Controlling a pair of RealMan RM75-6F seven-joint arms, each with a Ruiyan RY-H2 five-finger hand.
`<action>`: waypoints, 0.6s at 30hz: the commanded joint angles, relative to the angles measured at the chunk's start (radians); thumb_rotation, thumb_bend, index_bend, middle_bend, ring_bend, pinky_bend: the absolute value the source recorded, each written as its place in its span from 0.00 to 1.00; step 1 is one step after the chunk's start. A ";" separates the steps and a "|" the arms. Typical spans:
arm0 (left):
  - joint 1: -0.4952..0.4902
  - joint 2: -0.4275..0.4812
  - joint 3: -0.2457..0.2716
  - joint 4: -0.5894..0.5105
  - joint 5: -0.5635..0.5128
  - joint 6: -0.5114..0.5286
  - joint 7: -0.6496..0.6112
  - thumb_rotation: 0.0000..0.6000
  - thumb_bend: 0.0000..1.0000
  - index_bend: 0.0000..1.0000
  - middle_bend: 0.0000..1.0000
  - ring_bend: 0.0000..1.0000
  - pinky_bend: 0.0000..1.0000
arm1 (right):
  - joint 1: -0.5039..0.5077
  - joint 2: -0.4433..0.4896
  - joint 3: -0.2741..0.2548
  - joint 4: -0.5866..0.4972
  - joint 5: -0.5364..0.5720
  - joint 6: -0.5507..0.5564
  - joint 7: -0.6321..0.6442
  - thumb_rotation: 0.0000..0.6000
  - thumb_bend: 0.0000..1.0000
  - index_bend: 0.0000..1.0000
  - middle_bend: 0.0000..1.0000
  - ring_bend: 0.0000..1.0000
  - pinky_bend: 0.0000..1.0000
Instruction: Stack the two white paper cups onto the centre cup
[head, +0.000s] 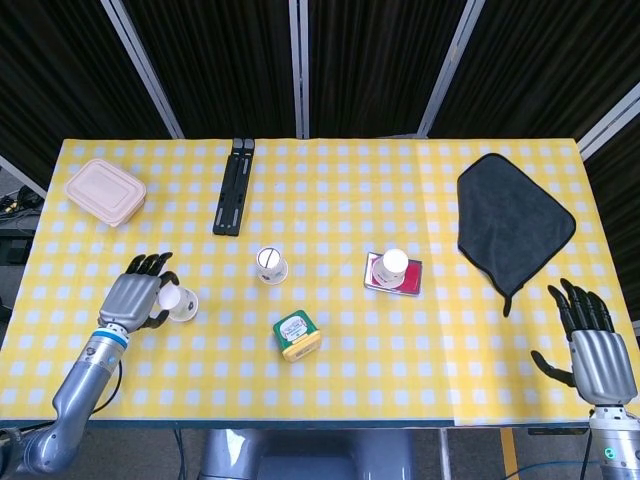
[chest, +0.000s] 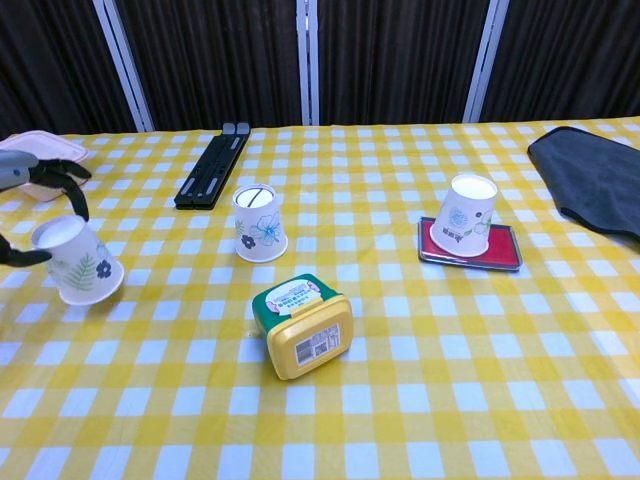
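Observation:
Three upside-down white paper cups with flower prints are on the yellow checked table. The centre cup (head: 271, 264) (chest: 259, 222) stands alone. The right cup (head: 394, 264) (chest: 465, 214) stands on a small red tray (chest: 498, 251). My left hand (head: 137, 296) (chest: 38, 173) holds the left cup (head: 181, 302) (chest: 78, 262), fingers over its top and thumb at its near side; the cup is tilted. My right hand (head: 592, 343) hovers open at the front right edge, holding nothing, seen only in the head view.
A green and yellow tub (head: 297, 335) (chest: 300, 325) lies in front of the centre cup. A black folded stand (head: 233, 186) (chest: 211, 164) and a pink lunch box (head: 104, 190) sit at the back left. A dark cloth (head: 512, 222) (chest: 590, 178) lies at the right.

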 joint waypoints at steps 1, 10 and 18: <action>-0.039 0.057 -0.054 -0.059 0.041 -0.001 -0.026 1.00 0.44 0.39 0.00 0.00 0.00 | 0.005 -0.004 0.011 0.016 0.024 -0.011 -0.004 1.00 0.11 0.00 0.00 0.00 0.00; -0.178 0.050 -0.149 -0.067 -0.005 -0.052 0.005 1.00 0.44 0.40 0.00 0.00 0.00 | 0.014 -0.006 0.035 0.046 0.086 -0.044 0.010 1.00 0.11 0.00 0.00 0.00 0.00; -0.323 -0.019 -0.162 -0.007 -0.130 -0.112 0.100 1.00 0.44 0.39 0.00 0.00 0.00 | 0.017 -0.002 0.057 0.067 0.136 -0.064 0.030 1.00 0.11 0.00 0.00 0.00 0.00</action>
